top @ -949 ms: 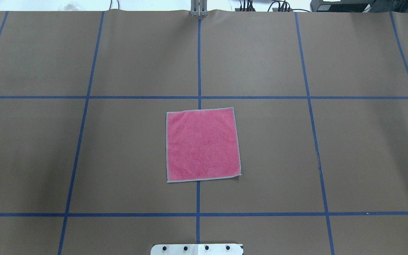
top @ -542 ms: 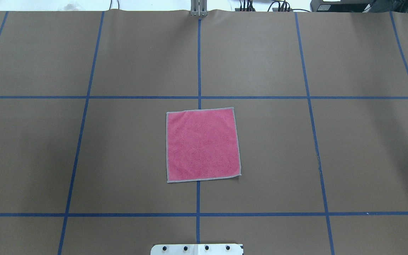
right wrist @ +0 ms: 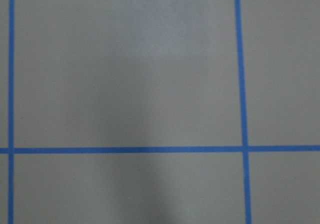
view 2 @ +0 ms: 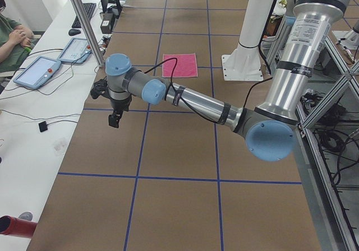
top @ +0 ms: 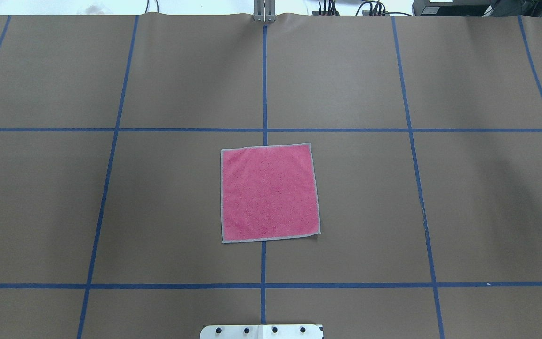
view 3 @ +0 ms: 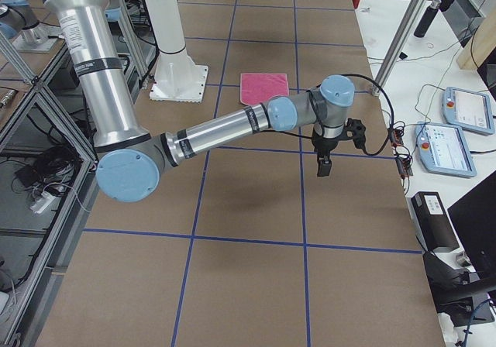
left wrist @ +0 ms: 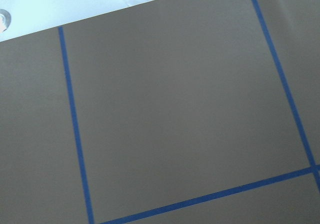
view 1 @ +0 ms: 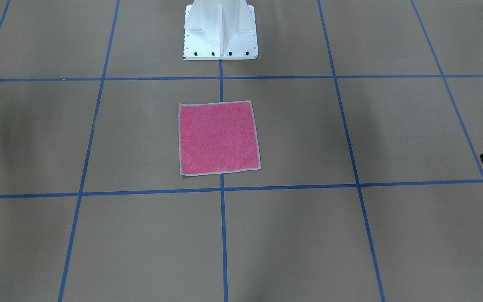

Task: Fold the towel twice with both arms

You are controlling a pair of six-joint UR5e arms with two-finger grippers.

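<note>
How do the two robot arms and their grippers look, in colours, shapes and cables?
Both the left arm and the right arm are silver-grey tubes with light blue joint caps. A black cable runs along each. The left gripper and the right gripper are small and black.

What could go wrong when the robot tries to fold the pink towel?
The towel lies flat on the brown table cover, so a grab might miss its thin edge or snag the cover. It also sits slightly crooked to the blue tape lines, so the fold might come out lopsided.
</note>
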